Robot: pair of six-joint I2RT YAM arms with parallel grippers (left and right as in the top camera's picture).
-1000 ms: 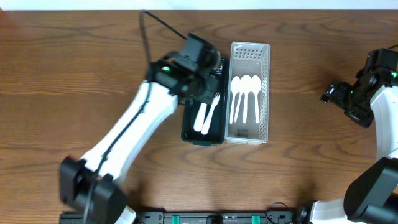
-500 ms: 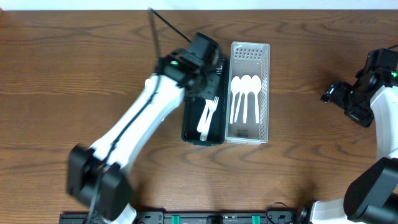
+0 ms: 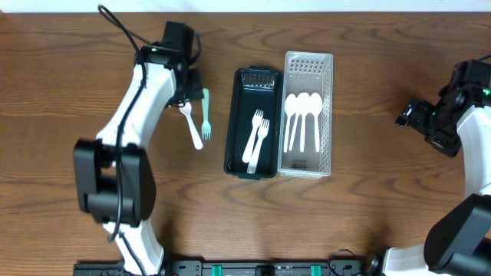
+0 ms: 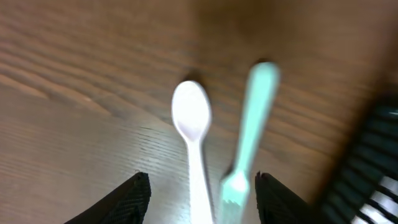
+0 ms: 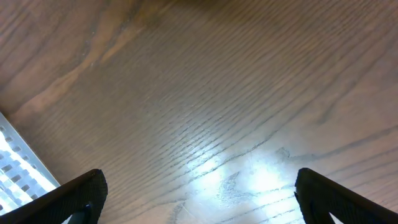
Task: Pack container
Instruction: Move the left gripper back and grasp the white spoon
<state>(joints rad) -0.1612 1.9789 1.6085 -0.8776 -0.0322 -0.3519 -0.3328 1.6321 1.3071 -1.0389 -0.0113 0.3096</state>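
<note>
A black tray [image 3: 233,130] holds two white forks [image 3: 255,142]. Beside it on the right, a white perforated tray [image 3: 328,115] holds three white spoons [image 3: 301,119]. On the table left of the black tray lie a white spoon [image 3: 192,125] and a mint-green fork [image 3: 205,115]. My left gripper [image 3: 186,88] is open just above these two; in the left wrist view the white spoon [image 4: 194,134] and green fork [image 4: 249,134] lie between the fingers [image 4: 200,202]. My right gripper [image 3: 410,115] is open and empty at the far right, over bare wood [image 5: 199,124].
The white tray's edge [image 5: 22,165] shows at the left of the right wrist view. The black tray's edge [image 4: 373,162] shows at the right of the left wrist view. A black cable [image 3: 123,27] runs over the left arm.
My left arm has swung left from over the black tray to over the loose spoon and green fork. A second white fork now lies in the black tray. The right arm has not moved.
</note>
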